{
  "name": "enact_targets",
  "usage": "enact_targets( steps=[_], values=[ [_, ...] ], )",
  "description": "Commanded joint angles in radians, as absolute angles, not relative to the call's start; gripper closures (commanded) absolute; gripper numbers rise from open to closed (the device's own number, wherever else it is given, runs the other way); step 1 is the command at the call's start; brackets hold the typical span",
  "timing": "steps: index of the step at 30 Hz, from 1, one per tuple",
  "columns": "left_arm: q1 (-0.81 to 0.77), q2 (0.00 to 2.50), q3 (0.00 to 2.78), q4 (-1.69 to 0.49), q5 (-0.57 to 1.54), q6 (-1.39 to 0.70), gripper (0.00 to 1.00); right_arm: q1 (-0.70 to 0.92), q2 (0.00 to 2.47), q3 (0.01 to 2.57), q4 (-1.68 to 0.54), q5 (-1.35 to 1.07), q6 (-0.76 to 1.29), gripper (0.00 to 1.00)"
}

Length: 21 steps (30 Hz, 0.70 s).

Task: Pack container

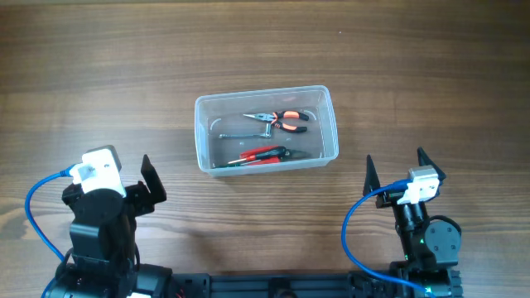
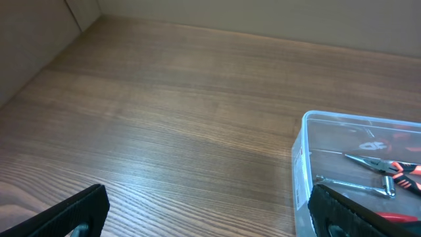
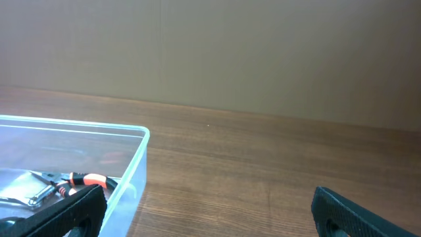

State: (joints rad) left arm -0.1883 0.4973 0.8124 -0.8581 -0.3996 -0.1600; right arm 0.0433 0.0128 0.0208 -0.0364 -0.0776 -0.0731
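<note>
The clear plastic container (image 1: 201,141) stands at the table's middle. Inside it lie orange-handled pliers (image 1: 280,122), red-handled pliers (image 1: 263,154) and a small metal key (image 1: 238,133). My left gripper (image 1: 116,170) is near the front left, open, apart from the tub. In the left wrist view the left gripper (image 2: 214,217) has only bare wood between its fingers, and the container (image 2: 299,164) stands at its right. My right gripper (image 1: 395,157) is at the front right, open. In the right wrist view the right gripper (image 3: 210,217) is empty too, with the container (image 3: 141,141) at its left.
A wooden table (image 1: 99,74) spreads around the tub. Blue cables (image 1: 33,211) loop beside both arm bases at the front edge. A plain wall (image 3: 263,59) rises behind the table's far edge.
</note>
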Motion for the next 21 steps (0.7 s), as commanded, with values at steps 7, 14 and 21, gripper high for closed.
enact_targets(
  steps=[7, 14, 21],
  values=[
    [-0.192, 0.493, 0.81, -0.853, -0.417, -0.173, 0.0, 0.048, 0.002, 0.02, -0.028, -0.067, -0.072, 0.0],
    [-0.191, 0.478, 0.81, -0.913, -0.386, -0.206, 0.0, 0.048, 0.002, 0.02, -0.028, -0.067, -0.072, 0.0],
    [-0.121, 0.247, 0.804, -1.054, -0.154, -0.356, 0.0, 0.048, 0.002, 0.02, -0.028, -0.067, -0.072, 0.0]
  ],
)
